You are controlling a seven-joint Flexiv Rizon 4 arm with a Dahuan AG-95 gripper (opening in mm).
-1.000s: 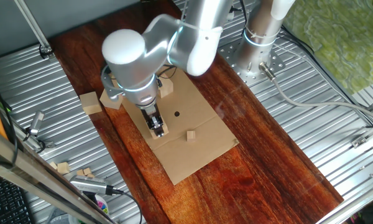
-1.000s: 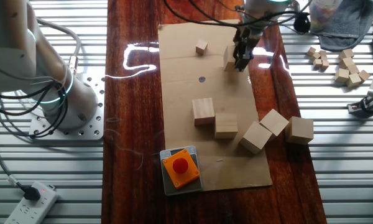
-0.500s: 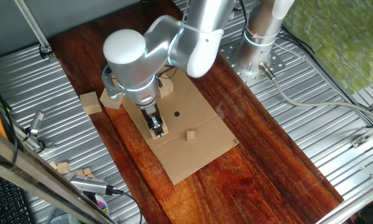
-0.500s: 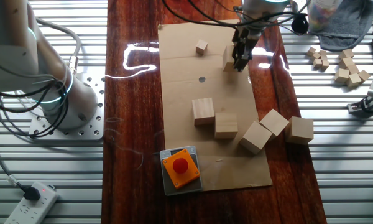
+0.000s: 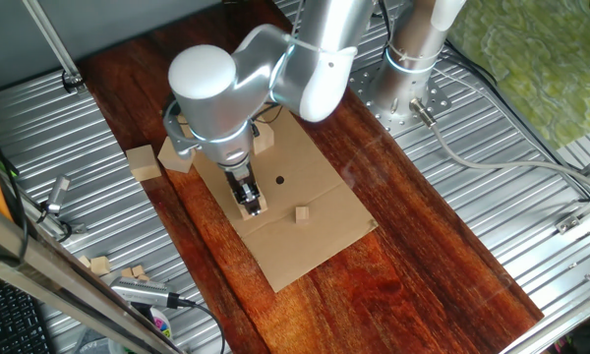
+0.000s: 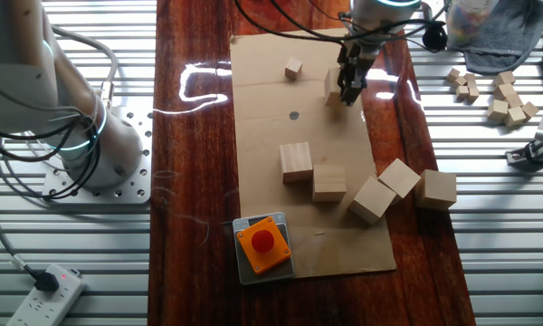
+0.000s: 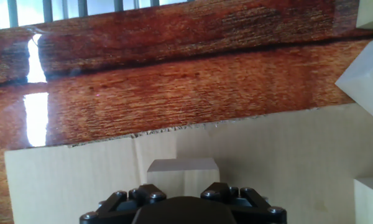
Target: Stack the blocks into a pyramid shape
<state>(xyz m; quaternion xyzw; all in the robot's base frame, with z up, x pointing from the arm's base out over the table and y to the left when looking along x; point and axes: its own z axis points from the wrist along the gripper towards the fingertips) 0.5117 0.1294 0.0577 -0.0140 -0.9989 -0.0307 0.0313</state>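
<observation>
Claw [image 6: 350, 93] sits low over the cardboard sheet [image 6: 330, 222], its fingers [image 5: 250, 202] narrowed around one pale block [image 7: 183, 176], which I see pinched between them in the hand view. Five more blocks [image 6: 366, 186] lie loosely grouped well away from the claw on and off the same sheet. A tiny cube [image 6: 293, 68] rests near the claw's side.

Blocks [image 6: 297, 163] were pale, matt, unfinished wood; the sheet [image 6: 326, 226] beneath them was matt brown cardboard with a rough torn edge; the table [image 6: 195, 136] was glossy dark-red varnished wood; flanking panels [image 5: 531, 197] were ribbed bare metal
</observation>
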